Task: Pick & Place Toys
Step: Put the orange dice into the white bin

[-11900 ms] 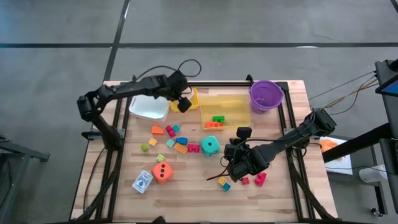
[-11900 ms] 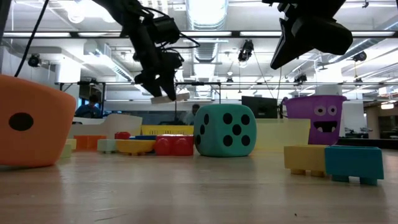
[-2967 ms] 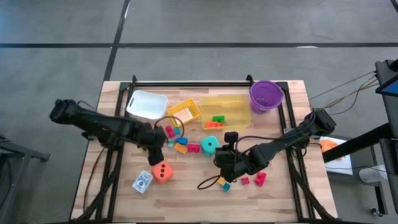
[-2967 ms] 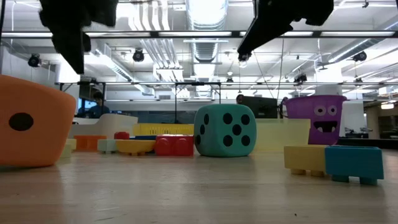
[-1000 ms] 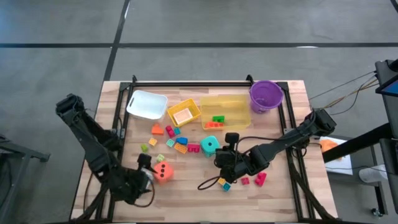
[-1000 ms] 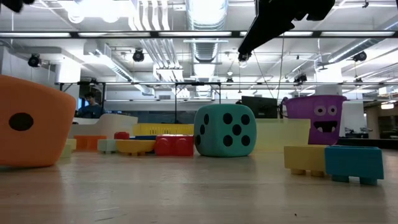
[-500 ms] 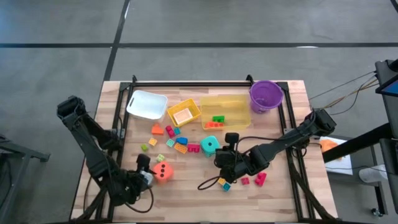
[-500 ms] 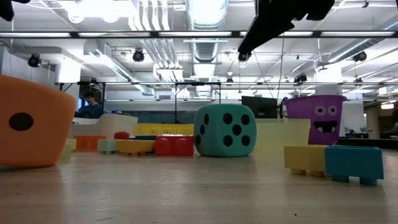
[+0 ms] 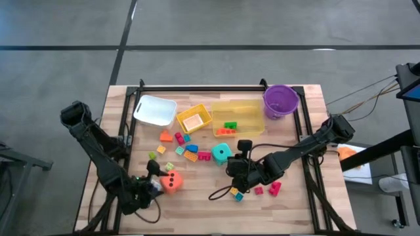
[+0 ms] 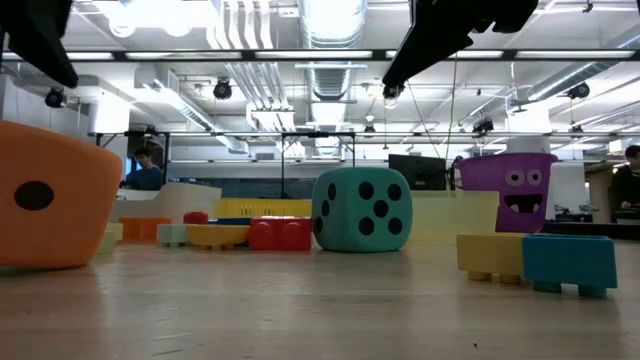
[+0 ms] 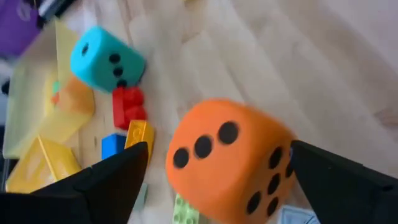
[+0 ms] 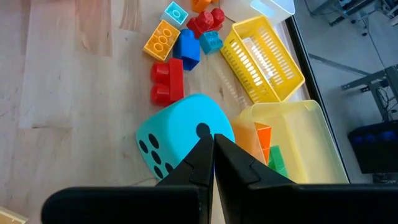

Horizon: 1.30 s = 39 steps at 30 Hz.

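The left tool (image 9: pixel 156 185) hangs low near the front-left part of the bench (image 9: pixel 197 210), its fingers spread wide on either side of the orange die (image 9: pixel 171 181) without closing on it. Its wrist view shows what the overhead cannot: the die's three-dot and five-dot faces, with a dark finger (image 11: pixel 99 186) off each side and a corner of the blue-white card box (image 11: pixel 292 216) just beyond. From above the box is mostly hidden under that tool.

The right tool (image 9: pixel 241 172) hovers just beside the teal die (image 9: pixel 222 154), fingers pressed together on nothing; its wrist view looks down over the die's top edge toward the yellow basket (image 12: pixel 261 59) and the clear yellow bin (image 12: pixel 292 140).

Open wood runs along the front edge and the front-right corner, where only a few bricks (image 9: pixel 266 189) lie. The middle is crowded with a scatter of small bricks (image 9: pixel 185 149) between the dice and the bins. The white tray (image 9: pixel 156 110) and purple bucket (image 9: pixel 281 101) stand along the back edge.

At bench height the red brick (image 10: pixel 279 233) lies long side across the view, touching the teal die's left.
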{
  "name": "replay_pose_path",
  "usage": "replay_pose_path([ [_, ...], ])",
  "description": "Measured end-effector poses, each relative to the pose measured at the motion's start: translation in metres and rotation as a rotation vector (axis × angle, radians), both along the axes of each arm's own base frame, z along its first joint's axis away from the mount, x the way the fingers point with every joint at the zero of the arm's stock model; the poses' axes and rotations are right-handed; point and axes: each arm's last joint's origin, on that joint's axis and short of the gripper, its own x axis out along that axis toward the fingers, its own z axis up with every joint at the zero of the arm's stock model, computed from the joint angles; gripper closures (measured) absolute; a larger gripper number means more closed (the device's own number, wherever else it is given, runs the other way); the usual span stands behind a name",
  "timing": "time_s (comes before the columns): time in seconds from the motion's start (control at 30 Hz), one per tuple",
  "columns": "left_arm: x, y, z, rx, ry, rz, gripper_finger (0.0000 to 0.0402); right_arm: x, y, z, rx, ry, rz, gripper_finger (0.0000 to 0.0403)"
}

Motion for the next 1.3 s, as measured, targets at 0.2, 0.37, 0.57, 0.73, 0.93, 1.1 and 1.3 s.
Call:
replay_pose_path([
  [0.2, -0.002, -0.001, 0.0, 0.008, -0.02, -0.003, 0.0024, 0.0, 0.0, 0.0, 0.0, 0.0, -0.001, 0.0394],
  [0.37, -0.002, -0.002, -0.002, 0.013, 0.003, -0.042, 0.0005, 0.0, 0.0, 0.0, 0.0, 0.0, -0.001, 0.0394],
  [0.57, -0.004, 0.0, -0.015, 0.041, -0.001, -0.1, 0.0003, 0.0, 0.0, 0.0, 0.002, -0.004, -0.001, 0.0394],
  [0.73, -0.004, 0.001, -0.021, 0.027, -0.015, -0.106, 0.0003, 0.001, 0.001, 0.001, 0.008, -0.017, -0.001, 0.0394],
  [0.93, -0.004, 0.001, -0.022, 0.034, -0.009, -0.118, 0.0002, 0.001, 0.001, 0.001, 0.008, -0.017, 0.0, 0.0394],
  [1.1, -0.001, 0.003, -0.022, 0.032, 0.012, -0.124, 0.0002, 0.001, 0.001, 0.001, 0.009, -0.018, 0.0, 0.0394],
  [1.3, 0.011, 0.012, -0.024, -0.029, 0.089, -0.105, 0.0002, 0.002, 0.001, 0.001, 0.01, -0.02, 0.0, 0.0394],
])
